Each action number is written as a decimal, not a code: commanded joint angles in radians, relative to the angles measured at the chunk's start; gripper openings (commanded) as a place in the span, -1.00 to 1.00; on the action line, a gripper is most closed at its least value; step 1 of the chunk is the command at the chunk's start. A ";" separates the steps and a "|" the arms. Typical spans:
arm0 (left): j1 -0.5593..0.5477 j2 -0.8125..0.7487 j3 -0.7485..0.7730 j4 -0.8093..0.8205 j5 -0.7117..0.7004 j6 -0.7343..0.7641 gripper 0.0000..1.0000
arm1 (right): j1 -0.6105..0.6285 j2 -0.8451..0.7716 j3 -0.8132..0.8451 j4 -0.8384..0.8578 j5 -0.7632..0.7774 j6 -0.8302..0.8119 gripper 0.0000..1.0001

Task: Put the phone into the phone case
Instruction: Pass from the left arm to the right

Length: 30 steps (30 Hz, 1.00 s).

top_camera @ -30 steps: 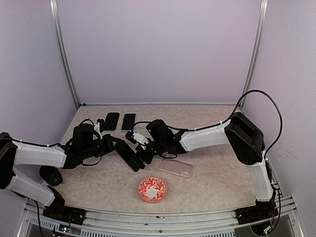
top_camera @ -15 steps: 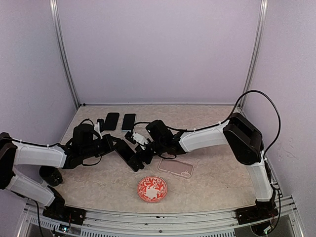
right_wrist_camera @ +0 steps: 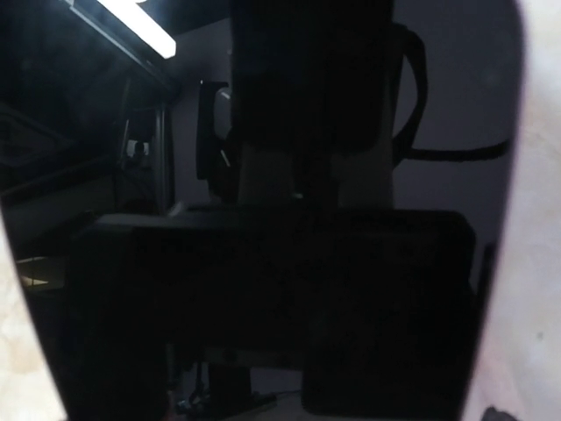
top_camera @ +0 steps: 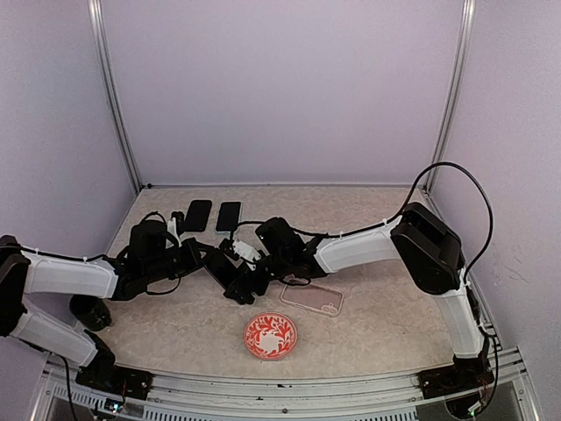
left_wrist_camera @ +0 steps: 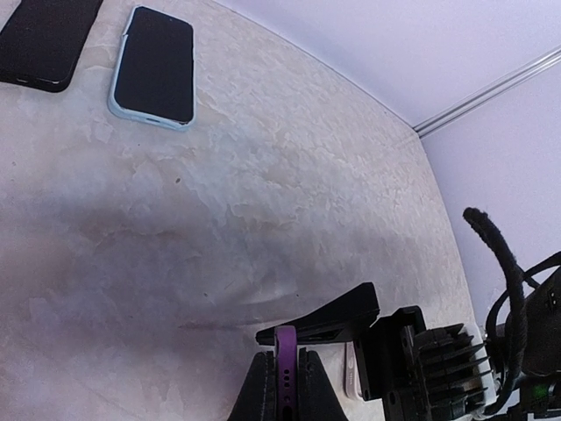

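A dark phone (top_camera: 228,272) with a purple edge hangs between my two grippers above the table. My left gripper (top_camera: 208,257) is shut on it. In the left wrist view the fingers (left_wrist_camera: 259,390) clamp the purple edge (left_wrist_camera: 287,355) from both sides. My right gripper (top_camera: 249,279) is at the phone's other end. Its black body (left_wrist_camera: 421,360) and a dark flat piece (left_wrist_camera: 337,317) show just beyond the phone. The right wrist view is filled by a dark glossy screen (right_wrist_camera: 280,263), and the fingers do not show. The clear phone case (top_camera: 312,298) lies flat on the table, right of the phone.
A red patterned plate (top_camera: 270,335) sits near the front edge, below the phone. Two more phones (top_camera: 198,215) (top_camera: 228,216) lie at the back left and also show in the left wrist view (left_wrist_camera: 156,66). A black round object (top_camera: 88,311) is by the left arm.
My right gripper has shifted a little left toward the left gripper. The phone between them keeps its tilt, with more of it hidden by the right gripper. The left arm has hardly moved.
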 commanded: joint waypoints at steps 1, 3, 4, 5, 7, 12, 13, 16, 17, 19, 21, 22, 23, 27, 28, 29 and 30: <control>-0.014 -0.022 0.017 0.002 -0.011 -0.009 -1.00 | 0.014 0.019 0.018 0.008 -0.001 -0.005 0.87; -0.016 -0.022 0.018 0.002 -0.011 -0.012 -1.00 | 0.013 0.017 0.017 0.008 0.002 -0.007 0.76; -0.017 -0.022 0.017 0.002 -0.012 -0.013 -1.00 | 0.013 0.016 0.015 0.008 0.004 -0.010 0.71; -0.018 -0.022 0.017 0.002 -0.011 -0.012 -1.00 | 0.013 0.014 0.014 0.008 0.008 -0.013 0.66; -0.018 -0.023 0.017 0.001 -0.011 -0.013 -1.00 | 0.013 0.009 0.009 0.010 0.016 -0.019 0.55; -0.018 -0.026 0.015 -0.001 -0.008 -0.011 -0.97 | 0.013 -0.016 -0.012 0.021 0.030 -0.044 0.41; -0.018 -0.028 0.015 -0.002 -0.005 -0.009 -0.83 | 0.013 -0.023 -0.015 0.020 0.034 -0.052 0.39; -0.018 -0.034 0.018 -0.010 0.003 0.001 -0.23 | 0.013 -0.057 -0.025 0.018 0.045 -0.083 0.38; -0.018 -0.037 0.022 -0.017 0.009 0.005 -0.03 | 0.013 -0.070 -0.028 0.012 0.049 -0.095 0.38; -0.015 -0.043 0.033 -0.032 0.027 0.020 0.23 | 0.013 -0.096 -0.028 -0.009 0.057 -0.126 0.37; -0.012 -0.047 0.046 -0.050 0.056 0.035 0.38 | 0.013 -0.120 -0.026 -0.036 0.068 -0.166 0.37; -0.010 -0.052 0.051 -0.055 0.071 0.043 0.43 | 0.013 -0.132 -0.025 -0.052 0.076 -0.183 0.37; -0.008 -0.056 0.056 -0.060 0.089 0.051 0.48 | 0.013 -0.142 -0.024 -0.067 0.084 -0.201 0.37; 0.007 -0.059 0.071 -0.058 0.187 0.074 0.54 | 0.013 -0.186 -0.034 -0.142 0.108 -0.283 0.39; 0.012 -0.056 0.074 -0.051 0.220 0.079 0.54 | 0.013 -0.198 -0.042 -0.154 0.114 -0.300 0.39; 0.016 -0.053 0.077 -0.044 0.250 0.082 0.53 | 0.013 -0.214 -0.052 -0.161 0.117 -0.318 0.39; 0.018 -0.047 0.081 -0.036 0.283 0.087 0.52 | 0.013 -0.231 -0.065 -0.168 0.122 -0.335 0.39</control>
